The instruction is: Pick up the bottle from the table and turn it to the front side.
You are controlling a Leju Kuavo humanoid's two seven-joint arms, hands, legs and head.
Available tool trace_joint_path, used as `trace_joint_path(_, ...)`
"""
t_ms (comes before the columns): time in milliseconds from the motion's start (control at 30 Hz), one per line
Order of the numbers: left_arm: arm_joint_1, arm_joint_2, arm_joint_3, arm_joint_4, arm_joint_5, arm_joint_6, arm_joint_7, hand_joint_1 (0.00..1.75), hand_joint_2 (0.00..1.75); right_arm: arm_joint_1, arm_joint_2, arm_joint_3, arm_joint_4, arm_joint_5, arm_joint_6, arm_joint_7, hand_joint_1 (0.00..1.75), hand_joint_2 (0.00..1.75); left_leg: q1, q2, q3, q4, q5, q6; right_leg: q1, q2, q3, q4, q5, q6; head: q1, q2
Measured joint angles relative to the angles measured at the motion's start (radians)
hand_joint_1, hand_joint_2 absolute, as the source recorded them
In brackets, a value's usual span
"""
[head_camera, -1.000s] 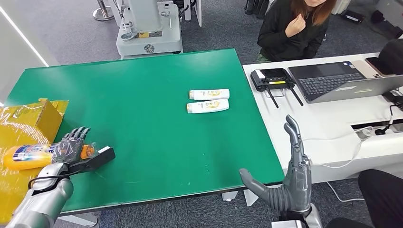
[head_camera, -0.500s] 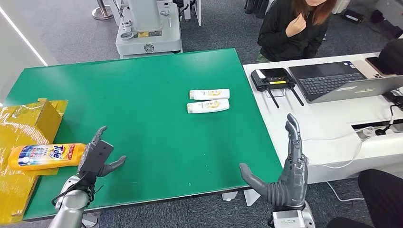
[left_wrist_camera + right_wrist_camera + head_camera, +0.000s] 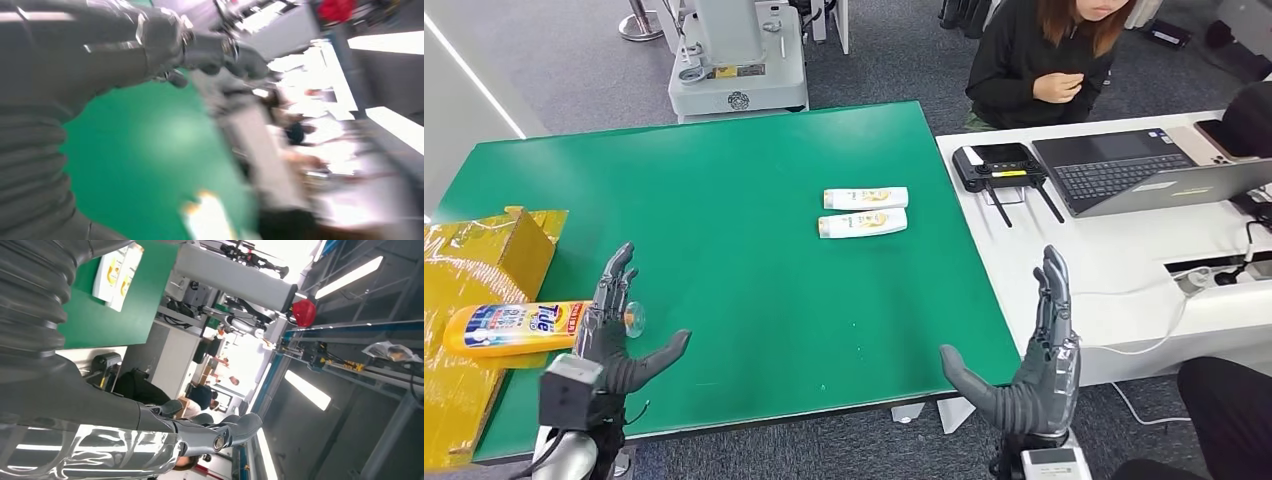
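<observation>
Two white bottles with yellow labels lie side by side on the green table (image 3: 724, 180), the far one (image 3: 865, 198) and the near one (image 3: 861, 223); they also appear in the right wrist view (image 3: 116, 270). An orange Tide bottle (image 3: 509, 325) lies on its side on the yellow wrapping at the table's left end. My left hand (image 3: 614, 335) stands in front of its cap end, fingers spread, holding nothing. My right hand (image 3: 1034, 370) is raised at the table's front right corner, fingers straight and apart, empty. The left wrist view is blurred, with the left hand (image 3: 150, 45) over green.
A yellow cardboard box (image 3: 519, 245) stands on the left end. A white desk (image 3: 1114, 250) adjoins the table's right side with a laptop (image 3: 1124, 170) and a black controller (image 3: 999, 165). A person in black (image 3: 1044, 60) sits behind it. A grey machine base (image 3: 734, 60) stands beyond the table.
My left hand has let go of the Tide bottle, drawn back toward the table's front edge and spread its fingers upright. The bottle stays on the yellow wrapping. The person lowered a hand.
</observation>
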Motion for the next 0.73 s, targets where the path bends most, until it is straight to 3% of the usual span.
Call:
trace_joint_path(133, -0.004, -0.044, -0.045, -0.018, 0.104, -0.065, -0.055, 0.00, 1.75, -0.010, 0.000, 0.009, 0.006, -0.033, -0.020, -0.038, 0.00, 1.75, 0.000, 0.000, 0.000, 0.000, 0.000, 0.000, 0.000, 0.000, 0.000, 0.000, 0.000, 0.000, 0.000, 0.000)
trace_joint_path(300, -0.025, -0.092, -0.134, -0.019, 0.131, -0.065, -0.065, 0.00, 1.75, -0.014, 0.000, 0.038, -0.003, -0.072, -0.049, -0.064, 0.00, 1.75, -0.001, 0.000, 0.000, 0.000, 0.000, 0.000, 0.000, 0.000, 0.000, 0.000, 0.000, 0.001, 0.000, 0.000)
trace_joint_path(500, -0.030, -0.102, -0.208, -0.008, 0.165, -0.035, -0.066, 0.00, 1.75, -0.011, -0.002, 0.058, -0.018, -0.145, -0.063, -0.087, 0.00, 1.75, 0.000, 0.000, 0.000, 0.000, 0.000, 0.000, 0.000, 0.000, 0.000, 0.000, 0.000, 0.000, 0.000, 0.000)
trace_joint_path(733, -0.013, -0.099, -0.218, -0.005, 0.169, -0.007, -0.067, 0.00, 1.75, 0.012, -0.002, 0.034, -0.018, -0.264, -0.086, -0.125, 0.00, 1.75, 0.000, 0.000, 0.000, 0.000, 0.000, 0.000, 0.000, 0.000, 0.000, 0.000, 0.000, 0.000, 0.000, 0.000)
